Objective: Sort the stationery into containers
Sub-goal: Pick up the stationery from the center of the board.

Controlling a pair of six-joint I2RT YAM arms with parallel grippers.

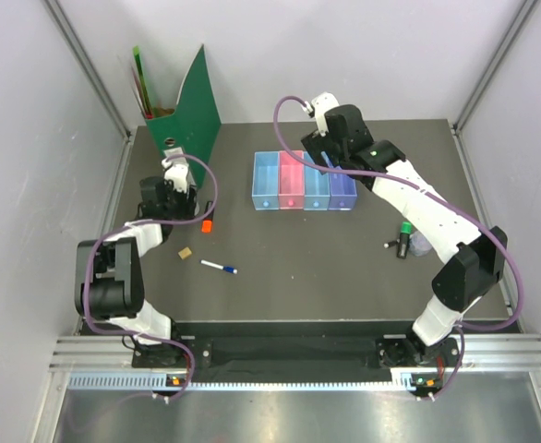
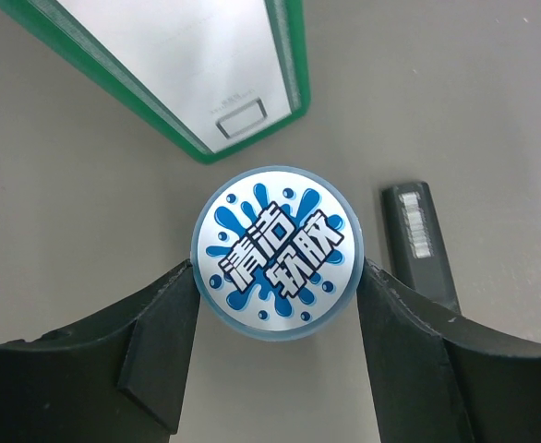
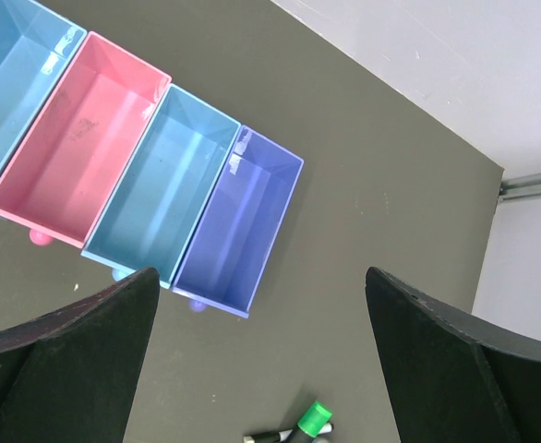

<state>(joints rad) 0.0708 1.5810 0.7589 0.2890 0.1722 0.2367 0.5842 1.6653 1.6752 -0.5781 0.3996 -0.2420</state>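
My left claw (image 2: pixel 277 309) pinches a blue-splash disc (image 2: pixel 277 254); beside it a dark bar (image 2: pixel 420 242), perhaps the highlighter, is partly hidden. My right claw (image 3: pixel 261 360) gapes wide above the trays (image 3: pixel 77 157).

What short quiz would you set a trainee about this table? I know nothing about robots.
1. True or false: the purple tray has a pen in it.
2. What sits between the fingers of the left gripper? A) a round disc with a blue splash label B) a green-capped marker C) an orange highlighter
3. How many small trays stand in the row?
Key: 1 false, it is empty. 2 A. 3 four.
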